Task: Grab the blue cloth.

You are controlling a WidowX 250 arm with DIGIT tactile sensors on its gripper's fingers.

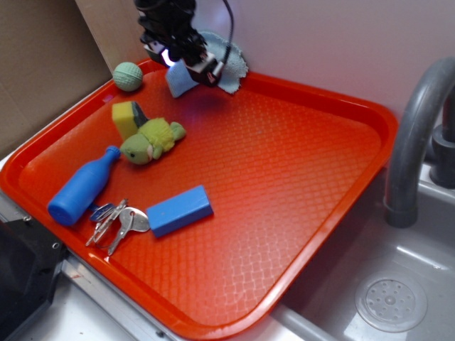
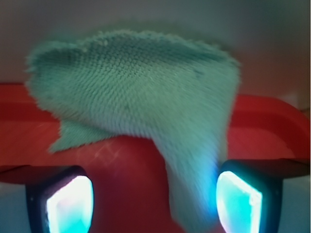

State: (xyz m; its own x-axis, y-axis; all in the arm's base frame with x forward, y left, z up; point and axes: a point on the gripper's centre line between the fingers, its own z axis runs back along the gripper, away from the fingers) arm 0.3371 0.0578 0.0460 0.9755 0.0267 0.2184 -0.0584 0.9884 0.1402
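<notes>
1. At the far left corner of the red plastic tray (image 1: 320,213), I have the black robot gripper (image 1: 186,62) hanging over the tray's far rim, its body lit by a pale glow.
2. Pale grey-blue frayed cloth (image 1: 226,65): draped at the gripper, part lying against the far tray rim and wall, part hanging lower by the fingers.
3. Wrist view: the cloth (image 2: 141,92) fills the upper frame, woven texture plain, and a tail of it drops down just inside the right finger pad (image 2: 239,204). The left finger pad (image 2: 68,204) stands well apart from it, red tray showing between.
4. Pincer state: fingers spread, a wide gap between the glowing pads. Whether the cloth tail touches the right pad I cannot tell; it is blurred there.
5. Other items on the tray, all nearer and to the left:
   - small green knitted ball (image 1: 128,76) near the far left rim;
   - yellow and dark sponge (image 1: 129,118) touching a green soft toy (image 1: 152,140);
   - bright blue plastic bottle (image 1: 82,187) lying on its side;
   - bunch of metal keys (image 1: 117,220) just beside a bright blue rectangular block (image 1: 179,210).
6. Right of the tray: a grey sink (image 1: 398,284) with a grey tap (image 1: 416,135).
</notes>
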